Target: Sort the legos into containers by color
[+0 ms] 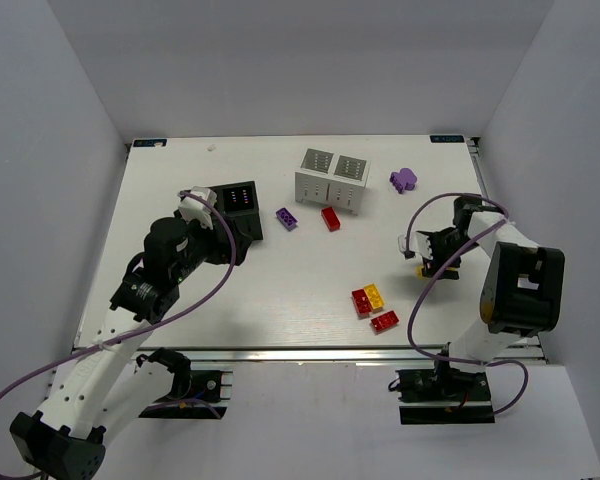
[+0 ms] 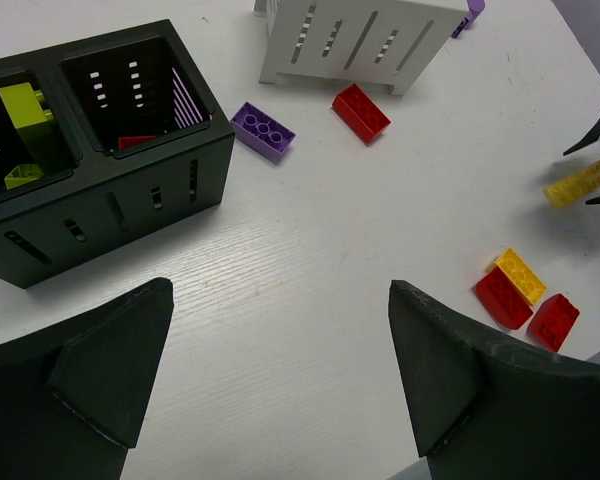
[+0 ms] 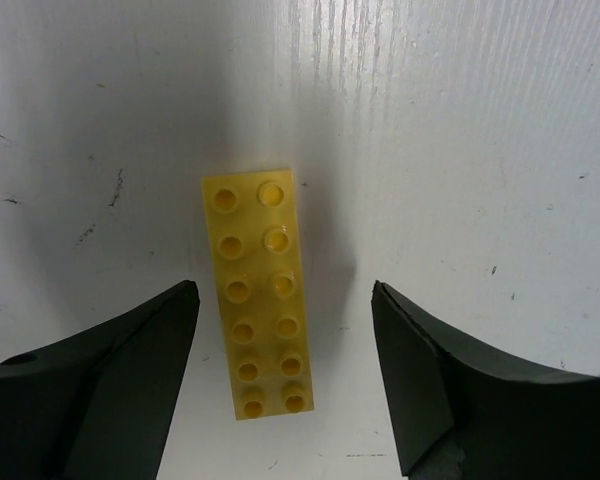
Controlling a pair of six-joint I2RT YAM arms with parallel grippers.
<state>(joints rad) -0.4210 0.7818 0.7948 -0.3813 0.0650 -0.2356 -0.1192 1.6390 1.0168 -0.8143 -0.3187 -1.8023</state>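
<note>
**Right end effector poised around a long yellow brick, jaws apart**

The right end effector (image 1: pixel 432 262) hung over the white bench (image 1: pixel 280 290) near its right edge. Its jaws stood open on either side of a long yellow studded plastic brick (image 3: pixel 258 300), which lay flat with its studs up. A strip of bare bench showed between each finger (image 3: pixel 110 380) and the brick, so nothing was gripped.

The left end effector (image 2: pixel 280 370) was spread wide and empty, held above the bench near the black slotted two-compartment box (image 2: pixel 100 200). In the left wrist view, the left cell of that box held lime green bricks (image 2: pixel 20 115). The right cell held a small red piece (image 2: pixel 135 142).

The white slotted two-compartment box (image 1: pixel 325 190) stood toward the far middle of the bench, and its contents could not be made out. A small purple brick (image 2: pixel 262 131) lay on the bench between the two boxes. A loose red brick (image 2: pixel 360 112) lay just in front of the white box, and a purple lump-shaped piece (image 1: pixel 403 180) lay to that box's right.

Nearer the front, three bricks sat clustered to the left of the right end effector. A short yellow brick (image 2: pixel 521 275) touched a dark red brick (image 2: pixel 502 297), with another red block (image 2: pixel 552 321) just beside them.
</note>
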